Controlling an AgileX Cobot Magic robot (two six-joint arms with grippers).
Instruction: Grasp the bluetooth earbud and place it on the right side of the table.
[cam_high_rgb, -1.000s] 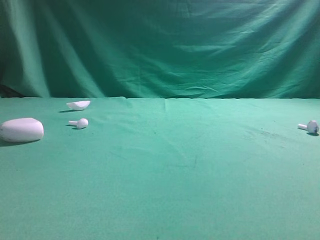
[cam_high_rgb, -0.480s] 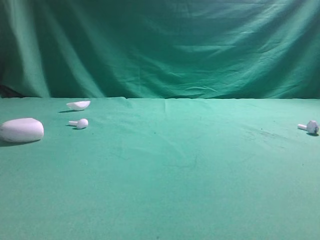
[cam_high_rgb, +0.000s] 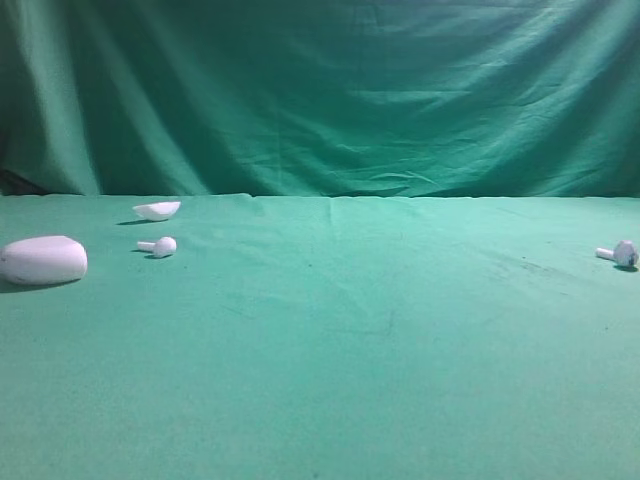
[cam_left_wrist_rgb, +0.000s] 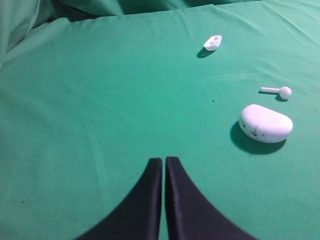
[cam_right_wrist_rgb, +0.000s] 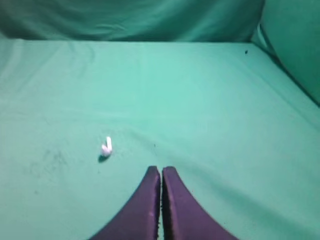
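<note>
1. R gripper (cam_right_wrist_rgb: 161, 172): jaws clenched, empty. L gripper (cam_left_wrist_rgb: 163, 165): same.
2. I see the bluetooth earbud (cam_right_wrist_rgb: 106, 148) ahead-left of R fingers, stem pointing away.
3. It lies on the table (cam_high_rgb: 400, 330) far right; R arm nearer.

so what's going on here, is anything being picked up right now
Nothing is being handled. Both the left gripper and the right gripper are shut, empty and held above the green table. One bluetooth earbud lies at the table's far right. On the left sit a second earbud, the oval case and a small white lid-like piece.
</note>
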